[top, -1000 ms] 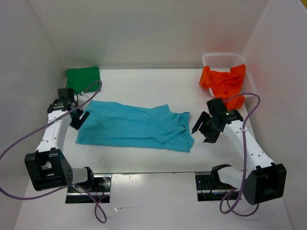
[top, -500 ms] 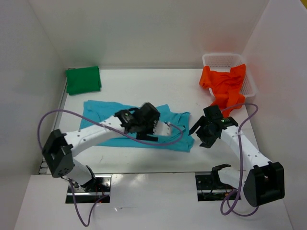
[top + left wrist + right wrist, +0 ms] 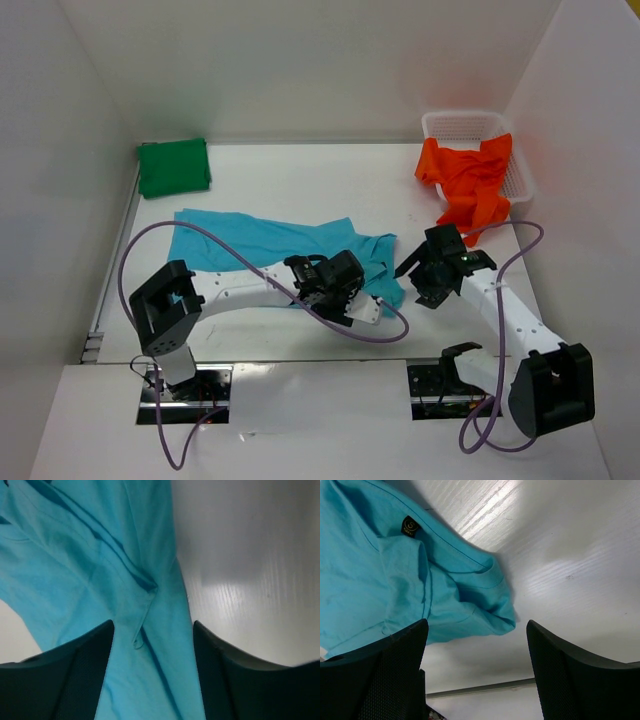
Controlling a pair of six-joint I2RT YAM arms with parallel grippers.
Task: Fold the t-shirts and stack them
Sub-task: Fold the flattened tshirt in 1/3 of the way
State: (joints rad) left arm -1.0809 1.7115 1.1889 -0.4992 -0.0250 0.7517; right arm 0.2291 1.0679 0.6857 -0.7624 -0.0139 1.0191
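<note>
A turquoise-blue t-shirt (image 3: pixel 265 255) lies spread, wrinkled, across the middle of the table. My left gripper (image 3: pixel 345 290) reaches over its near right part. In the left wrist view it (image 3: pixel 152 680) is open, the fingers straddling a fold of the turquoise cloth (image 3: pixel 90 565) below. My right gripper (image 3: pixel 420 280) hovers just right of the shirt's right edge, open and empty (image 3: pixel 477 675), with the shirt's corner (image 3: pixel 445 595) ahead of it. A dark green t-shirt (image 3: pixel 173 166) sits folded at the back left. An orange-red t-shirt (image 3: pixel 470 175) hangs crumpled over the basket's rim.
A white mesh basket (image 3: pixel 462 124) stands at the back right corner. The left arm's purple cable (image 3: pixel 300 300) loops over the turquoise shirt. White walls close in the table on three sides. The table's near edge (image 3: pixel 300 362) runs just beyond the arm bases.
My left arm has swung from the shirt's left edge across to its near right part, jaws narrowing slightly. The right gripper has stayed nearly in place, opening a little wider.
</note>
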